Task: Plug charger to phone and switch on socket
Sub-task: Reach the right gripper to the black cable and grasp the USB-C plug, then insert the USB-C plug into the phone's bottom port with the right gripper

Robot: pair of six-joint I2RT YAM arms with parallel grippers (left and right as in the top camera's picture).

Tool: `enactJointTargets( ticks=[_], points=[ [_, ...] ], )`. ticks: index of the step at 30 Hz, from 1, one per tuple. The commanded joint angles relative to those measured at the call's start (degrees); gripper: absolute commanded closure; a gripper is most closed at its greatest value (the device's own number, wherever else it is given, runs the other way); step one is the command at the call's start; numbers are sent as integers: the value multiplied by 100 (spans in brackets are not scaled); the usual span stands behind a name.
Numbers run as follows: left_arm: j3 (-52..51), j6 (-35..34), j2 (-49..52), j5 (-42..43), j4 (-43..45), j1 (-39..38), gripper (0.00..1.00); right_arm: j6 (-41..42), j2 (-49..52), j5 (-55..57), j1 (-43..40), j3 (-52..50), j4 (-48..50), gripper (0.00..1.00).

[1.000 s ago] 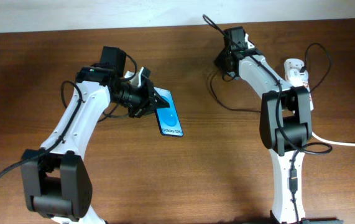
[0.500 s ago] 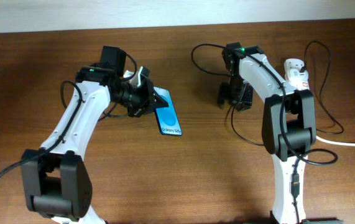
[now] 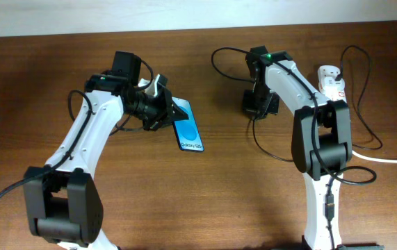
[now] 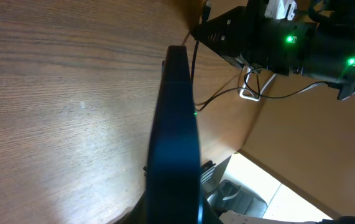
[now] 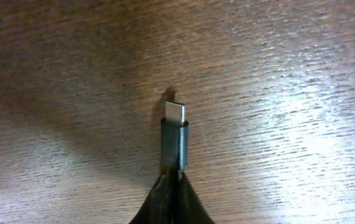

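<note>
The phone point(image 3: 190, 132), blue screen with a darker oval, is tilted above the table's middle left; my left gripper point(image 3: 172, 113) is shut on its upper end. In the left wrist view the phone point(image 4: 176, 124) shows edge-on, rising from the jaws point(image 4: 174, 214). My right gripper point(image 3: 254, 107) is shut on the charger's connector end; the wrist view shows the silver tip point(image 5: 176, 113) sticking out of the closed fingers point(image 5: 172, 186) above the wood. The black cable point(image 3: 268, 149) loops across the table towards the white socket point(image 3: 331, 80) at the back right.
The socket's thick white cord point(image 3: 386, 160) runs off the right edge. Loose black cable loops point(image 3: 361, 62) lie around the socket and right arm base. The brown wooden table point(image 3: 205, 201) fills the view.
My right gripper has moved from the back of the table forward, with the connector in it; the cable loop followed. The left arm and phone have not moved.
</note>
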Motion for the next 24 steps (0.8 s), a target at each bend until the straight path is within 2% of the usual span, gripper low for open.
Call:
enactJointTargets(
  ticks=[1, 3, 6, 8, 12, 15, 20, 24],
  points=[
    [17, -33, 52, 166, 20, 4, 100, 13, 286, 188, 24, -140, -245, 96],
    [17, -28, 52, 490, 315, 28, 100, -234, -151, -74, 26, -76, -472, 96],
    [17, -11, 52, 2253, 2070, 136, 100, -1204, -1484, -1722, 24, -76, -793, 96],
    [17, -11, 52, 2448, 2850, 133, 100, -1497, -2603, -2559, 33, -76, -874, 96],
    [17, -33, 52, 2813, 3471, 133, 100, -1858, -4059, -2581, 269, -94, -1250, 96],
    [17, -201, 52, 2979, 3707, 133, 100, -1912, -4750, -2579, 844, -334, -1296, 95],
    [17, -376, 52, 3121, 3794, 133, 100, -13, -5643, -1235, 1923, -1718, -216, 95],
    [17, -575, 52, 3119, 4411, 131, 100, 155, -6966, -1086, 2284, -3062, 691, 95]
  ],
)
